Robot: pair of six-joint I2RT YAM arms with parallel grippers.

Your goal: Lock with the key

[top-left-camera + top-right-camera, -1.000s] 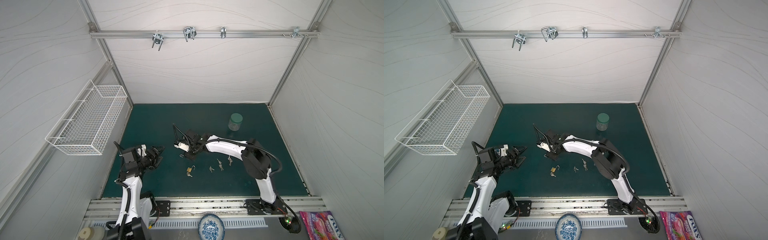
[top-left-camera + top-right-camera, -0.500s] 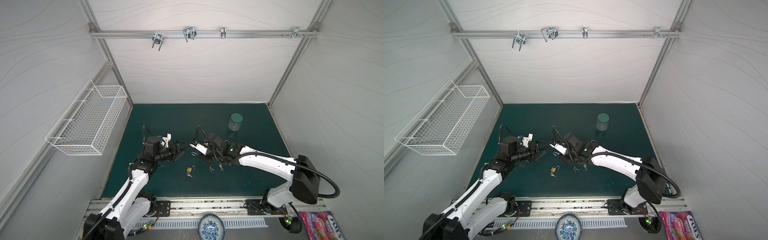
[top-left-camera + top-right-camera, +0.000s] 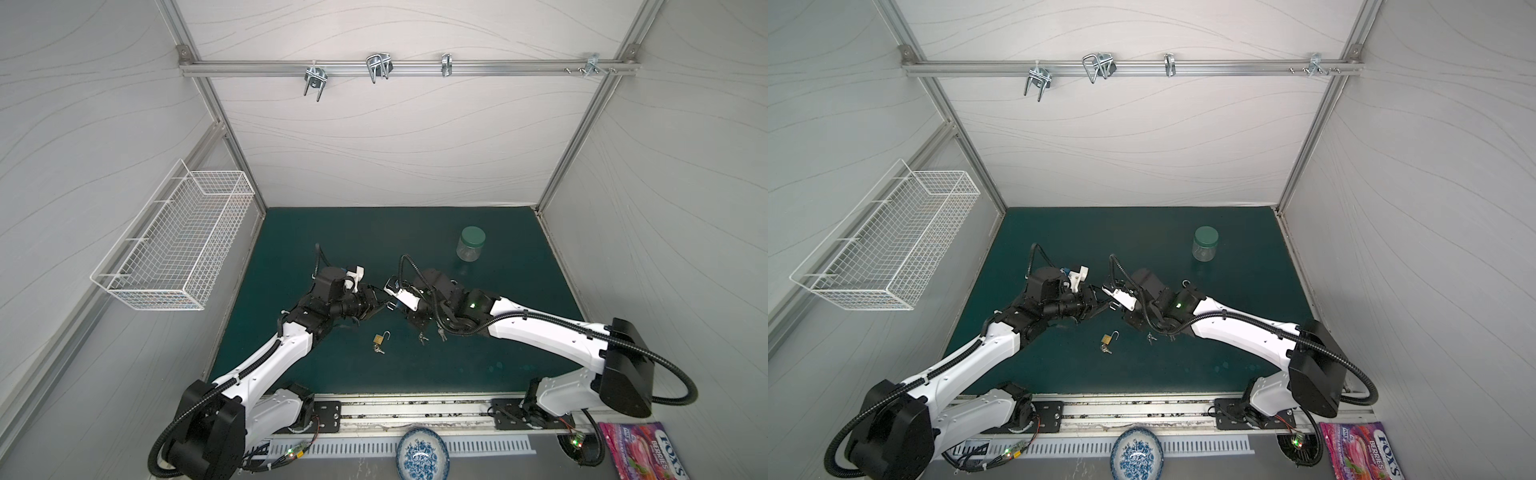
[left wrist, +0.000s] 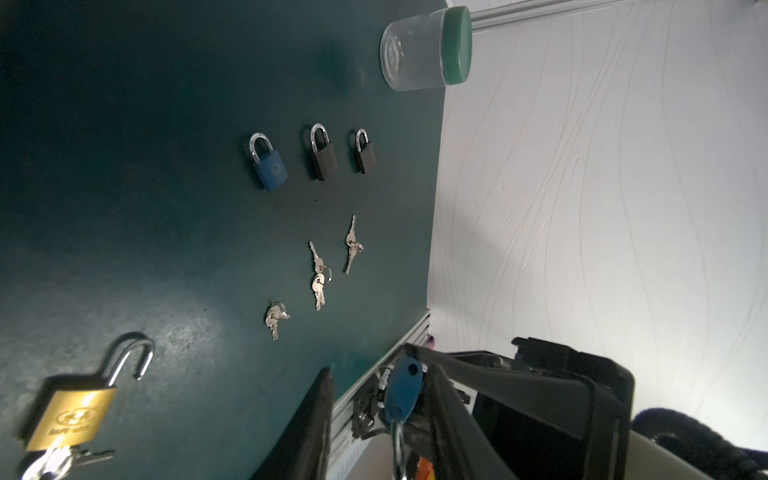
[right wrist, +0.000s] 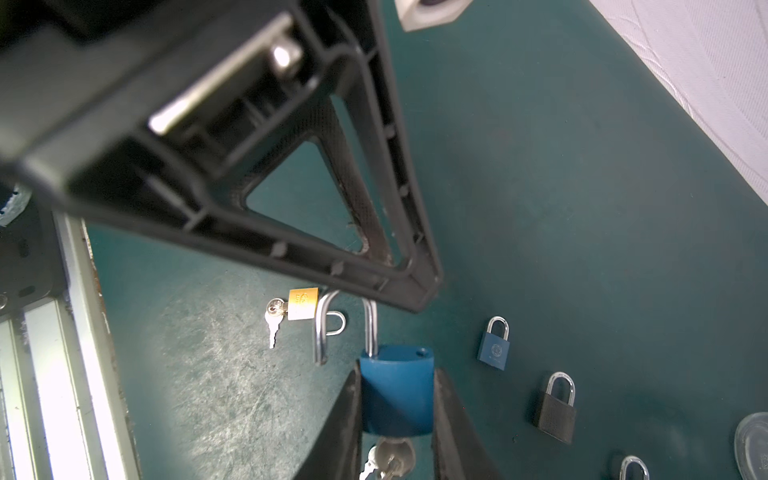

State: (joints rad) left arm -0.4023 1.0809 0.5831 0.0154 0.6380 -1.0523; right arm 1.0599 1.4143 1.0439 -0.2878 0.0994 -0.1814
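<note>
My right gripper [image 5: 397, 374] is shut on the body of a blue padlock [image 5: 397, 390] and holds it above the green mat. A silver key [image 5: 390, 457] sits in the keyhole at the body's underside. The padlock's shackle [image 5: 322, 328] is swung open, its free end clear of the body. My left gripper [image 4: 370, 359] faces it from the left, jaws apart around the shackle, with a gap still on one side of the blue padlock [image 4: 404, 390]. In both top views the left gripper [image 3: 380, 305] and the right gripper [image 3: 404, 309] meet at mid-mat.
An open brass padlock [image 3: 379, 338] with a key in it lies in front of the grippers. Three key bunches [image 4: 318, 278], a small blue padlock [image 4: 270, 166] and two black padlocks [image 4: 324, 158] lie on the mat. A green-lidded jar [image 3: 470, 244] stands at the back right, a wire basket [image 3: 178, 249] on the left wall.
My left arm swung from the mat's left edge to the middle and its jaws narrowed around the shackle. The right gripper carried the blue padlock slightly to the right.
</note>
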